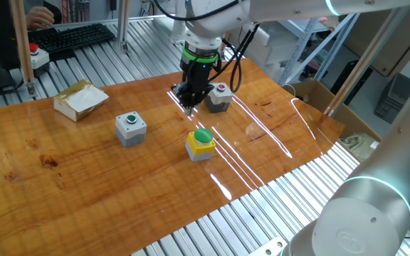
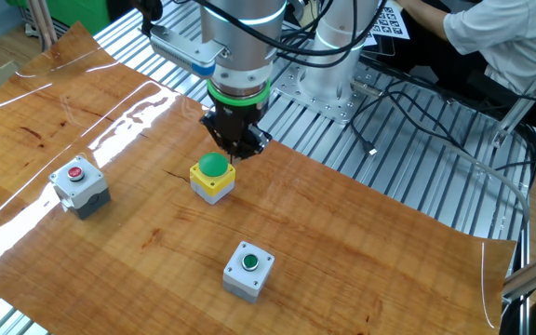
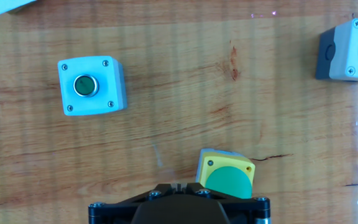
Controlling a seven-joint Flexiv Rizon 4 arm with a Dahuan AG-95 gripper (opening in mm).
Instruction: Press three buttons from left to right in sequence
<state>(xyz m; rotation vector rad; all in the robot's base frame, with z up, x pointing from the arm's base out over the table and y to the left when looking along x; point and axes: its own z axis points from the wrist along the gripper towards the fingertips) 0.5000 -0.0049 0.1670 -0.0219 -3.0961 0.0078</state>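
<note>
Hovering over the wooden worktop (image 1: 84,171), my gripper (image 1: 189,108) hangs fingers-down well above the surface, just beside the yellow box with the large green dome (image 1: 201,144), on the side toward the grey box with the small green button (image 1: 218,97). From the other fixed view my gripper (image 2: 233,154) hangs higher than the yellow box (image 2: 213,177), just to the right of its dome; it does not touch it. My fingers are together; the fixed views show a dark tip, and the hand view shows the gripper along its lower edge.

Looking down along my fingers, I see the yellow box (image 3: 225,175) right at the lower edge, partly tucked under my hand. The grey box with the small green button (image 3: 92,86) stands well apart to the upper left, and the red-buttoned grey box (image 3: 352,50) is cut by the right edge.

All three boxes stand upright, well apart from each other, in a loose row across the worktop. An open cardboard box (image 1: 81,100) rests near the worktop's far left corner.
</note>
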